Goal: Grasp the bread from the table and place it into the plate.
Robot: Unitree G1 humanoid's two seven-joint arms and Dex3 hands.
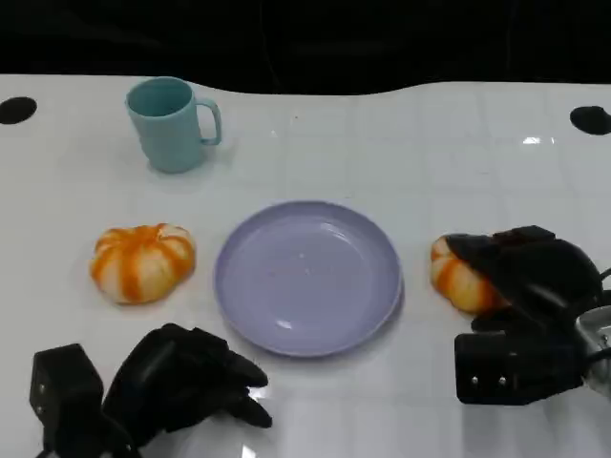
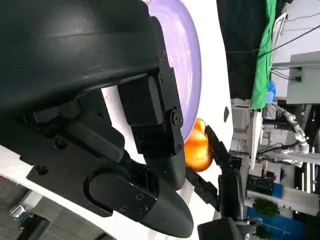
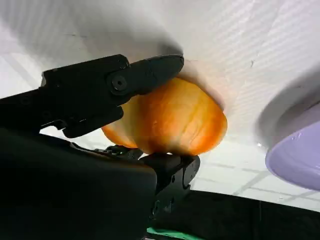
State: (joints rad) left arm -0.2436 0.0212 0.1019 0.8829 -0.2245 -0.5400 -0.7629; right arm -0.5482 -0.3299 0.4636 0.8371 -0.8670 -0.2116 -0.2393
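Right hand (image 1: 520, 286) open around right bread (image 1: 458, 277), on tabletop (image 1: 382, 143); plate (image 1: 307, 277) bare. Left hand (image 1: 181, 377) curled, holds nothing.

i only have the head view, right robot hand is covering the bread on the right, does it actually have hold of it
Observer: Not yet. In the right wrist view the right robot hand has fingers open on opposite sides of the bread.
Operator: is it off the table
Observer: No; in that view the table lies right behind the bread.
Operator: plate close to it
Observer: Yes, the plate rim shows close beside the bread, apart from it.
Operator: left robot hand holding anything
Observer: No. The left wrist view shows the left robot hand with its fingers curled on nothing.
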